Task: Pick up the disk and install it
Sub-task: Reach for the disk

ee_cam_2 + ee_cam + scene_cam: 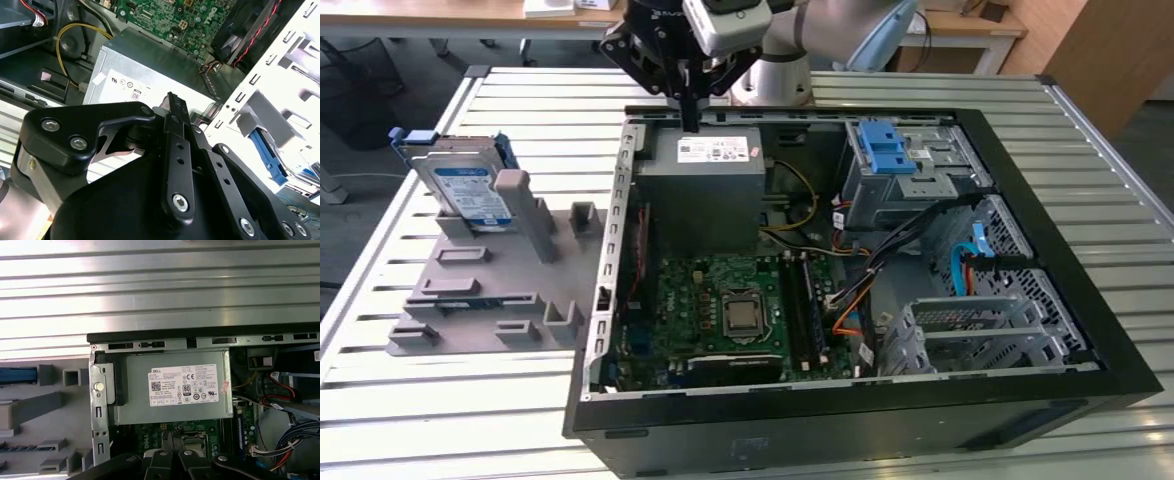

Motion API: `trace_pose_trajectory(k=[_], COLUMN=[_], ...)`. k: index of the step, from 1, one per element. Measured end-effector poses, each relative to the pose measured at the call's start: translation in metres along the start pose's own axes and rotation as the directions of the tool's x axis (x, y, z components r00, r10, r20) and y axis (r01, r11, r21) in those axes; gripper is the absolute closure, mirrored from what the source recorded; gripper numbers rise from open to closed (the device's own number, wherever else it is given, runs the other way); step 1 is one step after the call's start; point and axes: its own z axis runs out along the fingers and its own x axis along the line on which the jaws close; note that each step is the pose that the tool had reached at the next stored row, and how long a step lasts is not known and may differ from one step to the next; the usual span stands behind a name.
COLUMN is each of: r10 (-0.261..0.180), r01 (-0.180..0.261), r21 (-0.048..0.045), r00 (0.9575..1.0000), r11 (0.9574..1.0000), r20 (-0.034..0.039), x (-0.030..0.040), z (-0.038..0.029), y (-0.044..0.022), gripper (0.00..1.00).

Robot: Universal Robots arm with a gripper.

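Observation:
The disk point(464, 186) stands on edge in a slot at the far end of the grey holder point(494, 295), at the exterior view's left, silver with a white-and-blue label and a blue frame. Its blue edge point(17, 375) also shows in the first wrist view. My gripper point(687, 118) hangs over the back wall of the open computer case, just above the grey power supply box point(707, 185), well to the right of the disk. Its black fingers point(172, 107) are pressed together and hold nothing.
The open black computer case point(854, 405) lies on a slatted metal table point(454, 420). Inside are the motherboard point(734, 310), loose cables and a grey drive cage with a blue latch point(894, 150). Free table lies around the holder.

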Motion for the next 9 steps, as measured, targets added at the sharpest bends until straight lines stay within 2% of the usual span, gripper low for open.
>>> trace_pose_trajectory(k=[9], r10=[0.000], r01=[0.000], r21=[0.0000], r00=[1.0000], r11=[1.0000], r20=[-0.0001], x=[0.0026], z=[0.0001], y=[-0.0002], gripper=[0.89])
